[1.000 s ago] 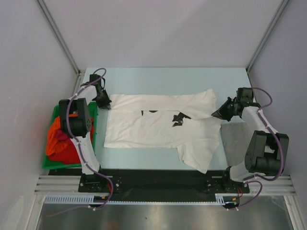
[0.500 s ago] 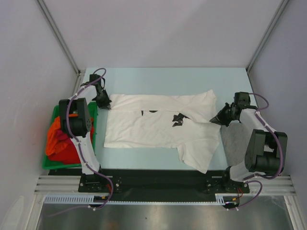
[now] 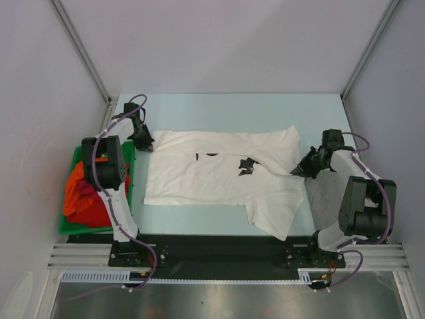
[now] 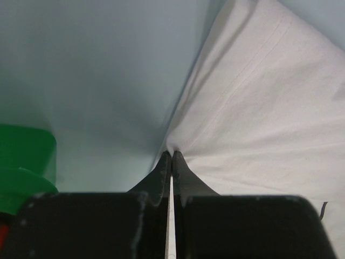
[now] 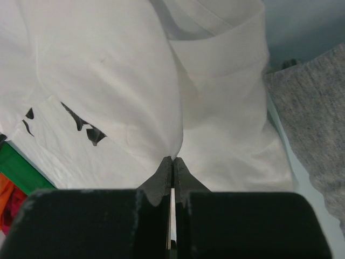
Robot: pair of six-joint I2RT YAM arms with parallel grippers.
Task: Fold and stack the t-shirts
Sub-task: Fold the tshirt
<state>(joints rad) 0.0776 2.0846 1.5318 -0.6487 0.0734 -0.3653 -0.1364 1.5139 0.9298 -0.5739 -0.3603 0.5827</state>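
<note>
Edging inward, the right gripper (image 3: 299,169) pinches the right edge of the white t-shirt (image 3: 219,178); the left gripper (image 3: 145,144) stays clamped on its far-left corner, shirt spread across the table (image 3: 226,106)

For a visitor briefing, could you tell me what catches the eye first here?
A white t-shirt lies spread on the table, the left claw pinching its far left corner, the right claw its right edge. A green bin holding orange and red shirts sits at left; a grey shirt lies at right.
</note>
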